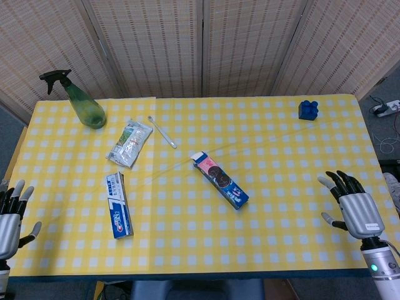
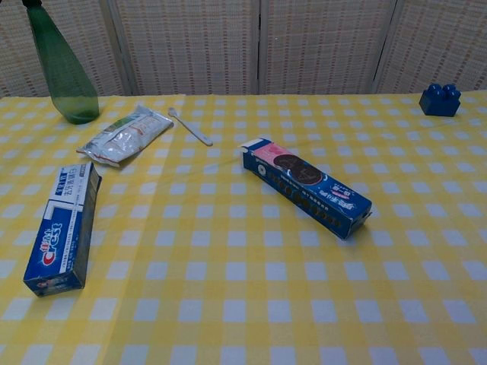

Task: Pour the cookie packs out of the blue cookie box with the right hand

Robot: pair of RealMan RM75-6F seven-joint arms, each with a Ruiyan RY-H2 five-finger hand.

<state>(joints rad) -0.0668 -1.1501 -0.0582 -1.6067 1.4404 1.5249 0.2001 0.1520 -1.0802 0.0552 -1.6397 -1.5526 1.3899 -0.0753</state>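
Observation:
The blue cookie box [image 1: 219, 179] lies flat near the middle of the yellow checked table [image 1: 281, 144], its long axis running from far left to near right; the chest view shows the same cookie box [image 2: 306, 186] with cookie pictures on top. My right hand [image 1: 352, 204] hovers at the table's near right edge, fingers spread and holding nothing, well to the right of the box. At the near left corner my left hand [image 1: 12, 214] is likewise open and empty. Neither hand appears in the chest view.
A blue toothpaste box [image 1: 118, 205] lies near left. Farther back are a silvery snack pouch [image 1: 129, 143], a white toothbrush [image 1: 162, 131] and a green spray bottle [image 1: 84, 103]. A blue toy brick [image 1: 308, 109] sits far right. A woven screen stands behind the table.

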